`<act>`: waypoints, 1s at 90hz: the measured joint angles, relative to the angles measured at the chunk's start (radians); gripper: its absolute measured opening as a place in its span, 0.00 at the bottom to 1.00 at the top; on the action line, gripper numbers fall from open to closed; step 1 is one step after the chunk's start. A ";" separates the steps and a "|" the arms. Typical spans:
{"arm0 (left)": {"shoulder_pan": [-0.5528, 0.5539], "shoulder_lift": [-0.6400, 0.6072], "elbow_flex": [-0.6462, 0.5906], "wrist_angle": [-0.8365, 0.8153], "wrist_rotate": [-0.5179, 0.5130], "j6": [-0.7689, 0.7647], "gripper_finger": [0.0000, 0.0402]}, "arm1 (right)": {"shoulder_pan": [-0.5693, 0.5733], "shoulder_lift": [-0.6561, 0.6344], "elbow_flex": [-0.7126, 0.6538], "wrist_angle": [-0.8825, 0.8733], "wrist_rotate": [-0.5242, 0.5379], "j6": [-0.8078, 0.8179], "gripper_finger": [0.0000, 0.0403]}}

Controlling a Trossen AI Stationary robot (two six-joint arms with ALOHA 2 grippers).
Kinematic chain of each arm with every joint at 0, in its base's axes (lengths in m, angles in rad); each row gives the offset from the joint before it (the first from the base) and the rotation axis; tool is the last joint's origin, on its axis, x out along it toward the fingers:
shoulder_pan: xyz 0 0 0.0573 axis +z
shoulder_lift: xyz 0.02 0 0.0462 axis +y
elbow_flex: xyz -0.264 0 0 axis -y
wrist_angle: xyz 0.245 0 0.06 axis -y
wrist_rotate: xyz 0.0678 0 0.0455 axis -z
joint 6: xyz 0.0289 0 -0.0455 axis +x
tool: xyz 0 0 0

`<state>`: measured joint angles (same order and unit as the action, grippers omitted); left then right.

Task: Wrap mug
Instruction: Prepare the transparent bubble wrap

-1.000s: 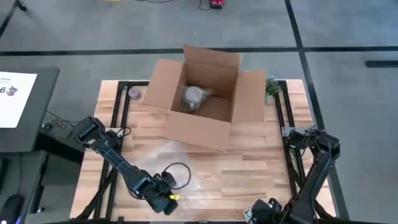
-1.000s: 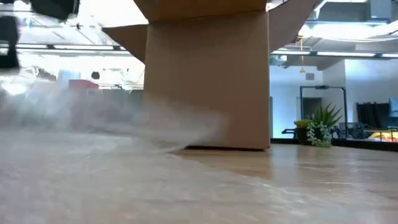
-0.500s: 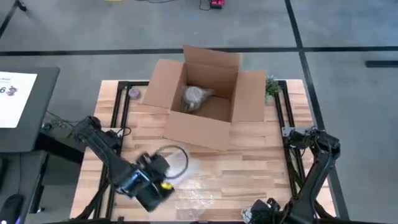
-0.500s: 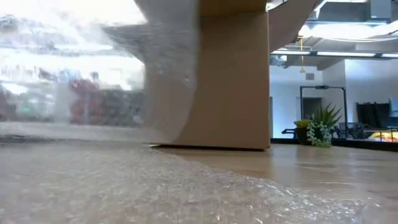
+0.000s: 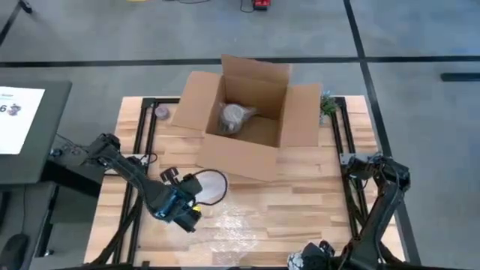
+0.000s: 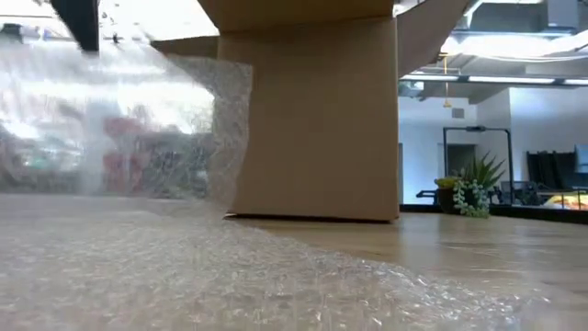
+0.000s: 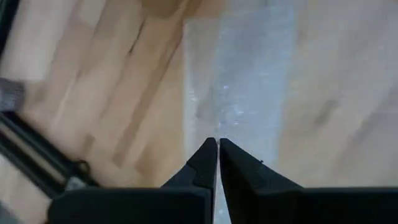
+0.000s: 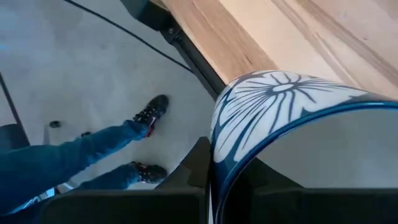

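The mug (image 8: 292, 118) is pinched in the right gripper (image 5: 309, 259) at the table's (image 5: 300, 202) near edge. The left gripper (image 7: 217, 155) is closed on the bubble wrap (image 6: 175, 129), lifting it. The thin wrap could slip out or snag on the box (image 5: 240, 112).

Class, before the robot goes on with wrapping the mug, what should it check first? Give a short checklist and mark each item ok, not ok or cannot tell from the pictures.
1. Left claw pinched on the bubble wrap: ok; the sheet hangs lifted in the low view.
2. Right claw holds the mug: ok; its blue floral rim fills the right wrist view.
3. Wrap still covers the table in front: ok.
4. Mug positioned over the wrap: not ok; the right claw sits at the table's near edge.
5. Cardboard box clear of the lifted sheet: cannot tell.
6. Box empty: not ok; a wrapped bundle lies inside.
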<state>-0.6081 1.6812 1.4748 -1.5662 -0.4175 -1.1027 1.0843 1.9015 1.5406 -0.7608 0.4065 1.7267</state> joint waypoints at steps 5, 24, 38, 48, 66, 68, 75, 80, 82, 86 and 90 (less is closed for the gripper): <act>0.014 -0.001 -0.052 -0.006 0.000 0.023 0.00 | 0.000 0.000 0.000 0.003 0.000 0.000 0.02; 0.036 -0.002 -0.188 -0.005 0.003 0.031 0.00 | 0.000 0.000 0.000 0.016 -0.001 0.014 0.02; 0.046 -0.003 -0.254 -0.003 -0.062 0.078 0.00 | -0.003 0.000 0.000 0.022 -0.003 0.027 0.02; 0.088 -0.003 -0.341 -0.005 -0.081 0.136 0.00 | -0.011 0.000 0.000 0.039 -0.006 0.027 0.02; 0.149 -0.044 -0.420 -0.003 -0.023 0.113 0.00 | -0.058 0.000 0.000 0.078 -0.014 -0.018 0.02; 0.144 -0.054 -0.416 0.001 -0.008 0.116 0.00 | -0.067 0.000 0.000 0.084 -0.014 -0.029 0.02; 0.109 -0.094 -0.359 -0.007 0.031 0.142 0.00 | -0.095 0.000 0.000 0.108 -0.014 -0.076 0.02; 0.071 -0.127 -0.318 -0.002 0.062 0.159 0.00 | -0.116 0.000 0.000 0.123 -0.014 -0.107 0.02; 0.055 -0.140 -0.300 0.001 0.076 0.162 0.00 | -0.125 0.000 0.000 0.127 -0.014 -0.120 0.02; 0.024 -0.163 -0.259 0.018 0.107 0.164 0.00 | -0.142 0.000 0.000 0.126 -0.014 -0.149 0.02; -0.013 -0.192 -0.223 0.055 0.139 0.155 0.00 | -0.160 0.000 0.000 0.125 -0.015 -0.177 0.02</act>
<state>-0.6212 1.4888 1.2521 -1.5112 -0.2784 -0.9476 0.9245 1.9015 1.5406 -0.6361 0.3920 1.5502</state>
